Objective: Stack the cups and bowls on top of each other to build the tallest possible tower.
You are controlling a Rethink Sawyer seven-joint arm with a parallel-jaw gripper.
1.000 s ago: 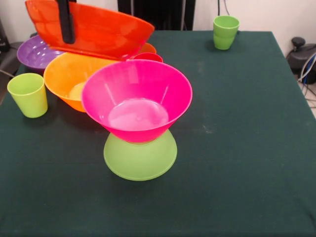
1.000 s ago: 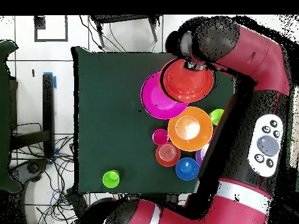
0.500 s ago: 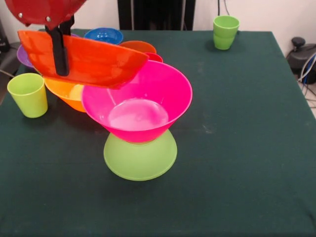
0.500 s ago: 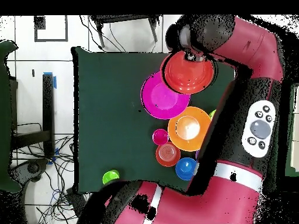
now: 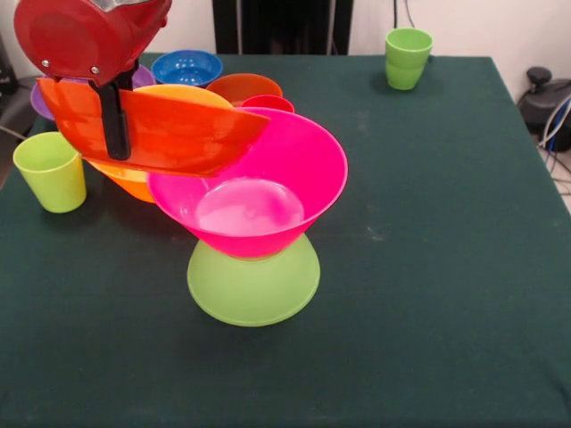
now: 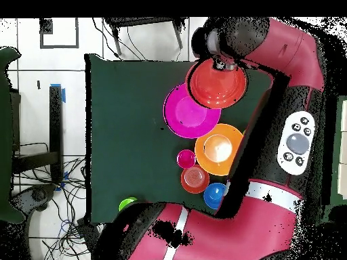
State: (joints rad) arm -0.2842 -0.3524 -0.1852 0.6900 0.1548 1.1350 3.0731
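Observation:
My gripper (image 5: pixel 116 134) is shut on the rim of the medium orange bowl (image 5: pixel 169 129) and holds it tilted in the air, its right edge over the left rim of the large pink bowl (image 5: pixel 254 183). The pink bowl stands upright on the lime green bowl (image 5: pixel 254 287), which is turned rim-down. In the overhead view the orange bowl (image 6: pixel 217 84) overlaps the pink bowl (image 6: pixel 184 115), and the lime green bowl is hidden beneath. The large yellow-orange bowl (image 5: pixel 125 183) sits behind, partly hidden.
A light green cup (image 5: pixel 51 169) stands at the left and another (image 5: pixel 408 58) at the far right. The blue bowl (image 5: pixel 187 67), small dark orange bowl (image 5: pixel 245 86), red-pink cup (image 5: pixel 269 102) and purple bowl (image 5: pixel 37 96) stand at the back left.
The gripper has brought the orange bowl down and closer to the pink bowl's rim. The blue bowl behind has come into sight. The pink and lime green bowls have not moved.

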